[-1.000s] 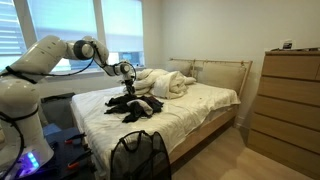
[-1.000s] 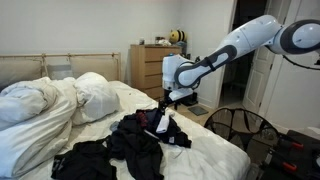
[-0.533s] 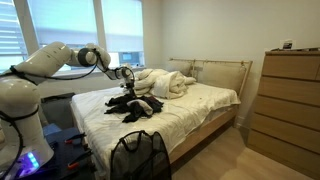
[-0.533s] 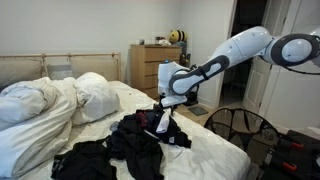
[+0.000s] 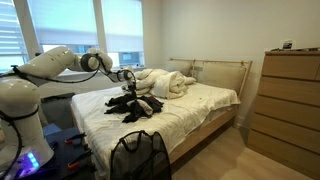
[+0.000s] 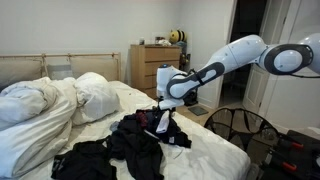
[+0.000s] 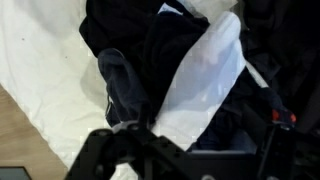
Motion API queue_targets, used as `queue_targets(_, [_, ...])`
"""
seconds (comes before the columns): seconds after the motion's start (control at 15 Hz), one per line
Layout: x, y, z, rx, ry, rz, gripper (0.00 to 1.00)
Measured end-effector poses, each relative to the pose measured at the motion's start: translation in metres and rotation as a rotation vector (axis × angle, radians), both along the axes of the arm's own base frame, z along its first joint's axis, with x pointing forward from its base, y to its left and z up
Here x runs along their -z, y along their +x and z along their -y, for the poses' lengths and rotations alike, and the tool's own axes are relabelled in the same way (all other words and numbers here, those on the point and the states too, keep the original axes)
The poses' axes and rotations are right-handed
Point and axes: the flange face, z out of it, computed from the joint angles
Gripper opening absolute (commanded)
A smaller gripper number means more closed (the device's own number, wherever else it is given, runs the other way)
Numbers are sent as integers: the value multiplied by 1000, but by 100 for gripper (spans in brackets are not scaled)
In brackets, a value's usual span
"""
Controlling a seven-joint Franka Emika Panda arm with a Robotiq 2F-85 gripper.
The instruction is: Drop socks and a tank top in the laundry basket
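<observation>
While the hand (image 6: 162,111) hangs over the tangled clothes pile (image 6: 135,140) at mid-frame, clenched or released I cannot tell, it may lift extra garments. The laundry basket (image 6: 240,128) stands well apart at lower right, so a loose catch could spill short.

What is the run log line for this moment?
gripper: low over clothes pile on bed, jaws unclear | laundry basket: on floor beside bed
</observation>
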Motion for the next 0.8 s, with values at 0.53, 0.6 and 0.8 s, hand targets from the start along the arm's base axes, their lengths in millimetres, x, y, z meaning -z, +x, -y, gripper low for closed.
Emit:
queue_targets(0.53, [0,9,1,18,-5,-12,7])
queue_targets(0.6, [-1,9,2,19,-5,-13,1])
queue_targets(0.8, [-5,12,2,23,-6,-12,1])
